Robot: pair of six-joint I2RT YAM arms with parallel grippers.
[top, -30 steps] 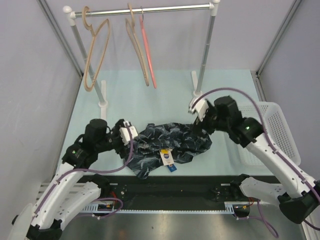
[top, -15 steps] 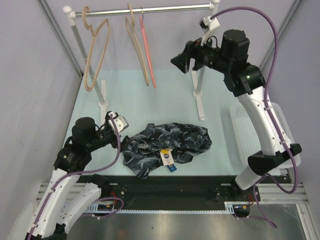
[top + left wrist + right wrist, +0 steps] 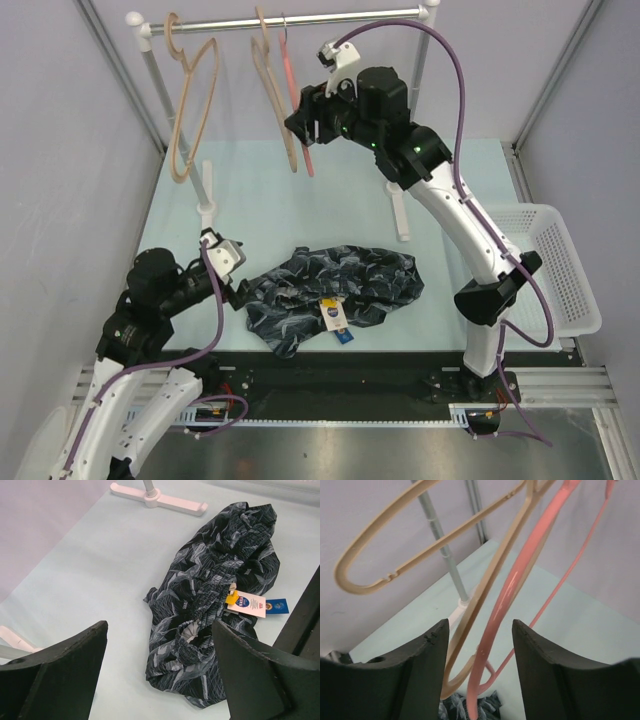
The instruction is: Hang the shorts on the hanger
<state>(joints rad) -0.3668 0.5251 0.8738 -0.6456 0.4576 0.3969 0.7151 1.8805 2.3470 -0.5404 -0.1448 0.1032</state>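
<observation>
The shorts (image 3: 335,282), dark navy with a pale leaf print and a white tag (image 3: 334,314), lie crumpled near the front of the table; they also show in the left wrist view (image 3: 220,590). The pink hanger (image 3: 298,110) hangs from the rail by its hook. My right gripper (image 3: 298,126) is raised to it, open, with the hanger's pink arm (image 3: 520,575) between its jaws and a gap on both sides. My left gripper (image 3: 240,291) hovers well above the table just left of the shorts, open (image 3: 160,627) and empty.
Two tan hangers (image 3: 190,100) (image 3: 272,90) hang on the same rail (image 3: 290,20); one (image 3: 485,595) sits close beside the pink one, near my right gripper's left finger. The rack's white feet (image 3: 400,215) (image 3: 207,200) stand on the table. A white basket (image 3: 560,270) is at the right.
My right arm rose from the shorts to the rack, and its jaws narrowed around the pink hanger. The left arm rose a little.
</observation>
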